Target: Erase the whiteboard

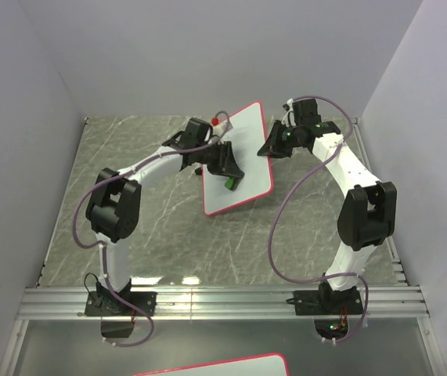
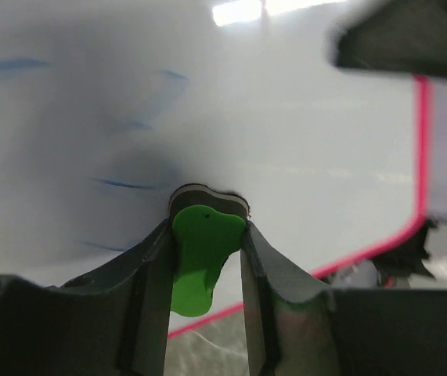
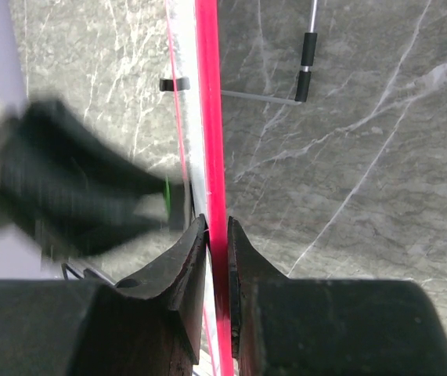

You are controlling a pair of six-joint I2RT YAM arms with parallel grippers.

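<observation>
Wiping step: L end effector (image 2: 207, 225) clamps eraser (image 2: 198, 270) on whiteboard (image 2: 301, 149), R end effector (image 3: 216, 235) pinches its rim (image 3: 210, 117); next, sweep to blue marks (image 2: 125, 184) at 9 o'clock.

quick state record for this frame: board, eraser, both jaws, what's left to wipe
whiteboard: tilted, not lying flat on the table
left jaws: shut on the green eraser, eraser pressed to the board face
right jaws: shut on the board's red-pink rim
blue marks: faint strokes beside the eraser
status: erasing not finished
</observation>
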